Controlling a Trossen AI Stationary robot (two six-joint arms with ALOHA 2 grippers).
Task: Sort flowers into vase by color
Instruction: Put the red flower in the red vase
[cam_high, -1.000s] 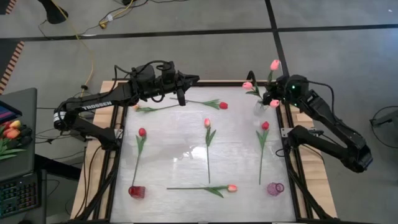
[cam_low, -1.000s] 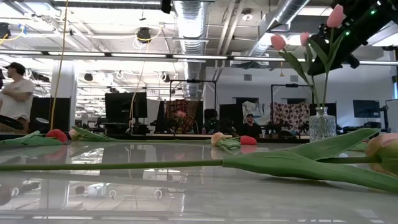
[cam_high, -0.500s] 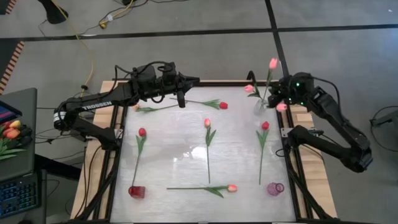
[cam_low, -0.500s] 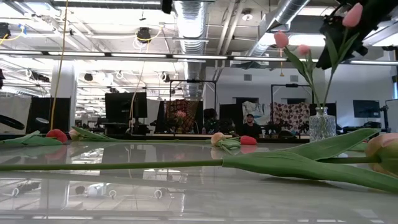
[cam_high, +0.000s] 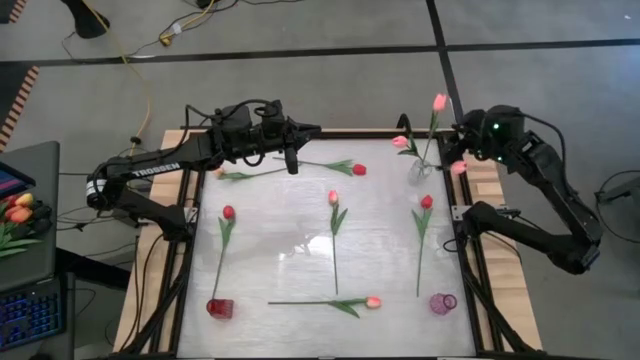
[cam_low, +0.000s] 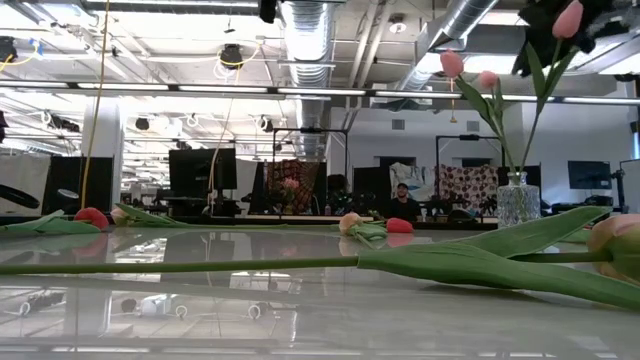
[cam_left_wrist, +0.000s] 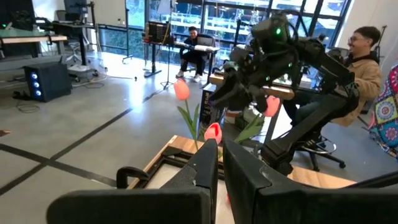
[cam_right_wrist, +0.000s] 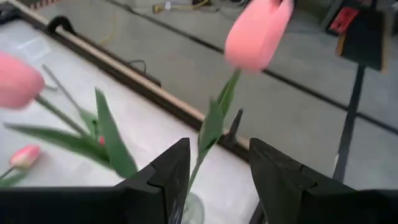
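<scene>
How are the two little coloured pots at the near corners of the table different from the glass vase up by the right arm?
The red pot and the purple pot are coloured and hold no flowers; the clear glass vase holds three pink tulips standing up. The pots sit at the near corners, the vase at the far right edge, beside the right tool. All three stand upright on the white table.

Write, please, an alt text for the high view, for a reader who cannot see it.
Seen from above, the right tool hangs open beside a clear vase holding three pink tulips at the table's far right corner. Six more tulips lie on the white table, and the left tool waits shut over its far edge.
</scene>
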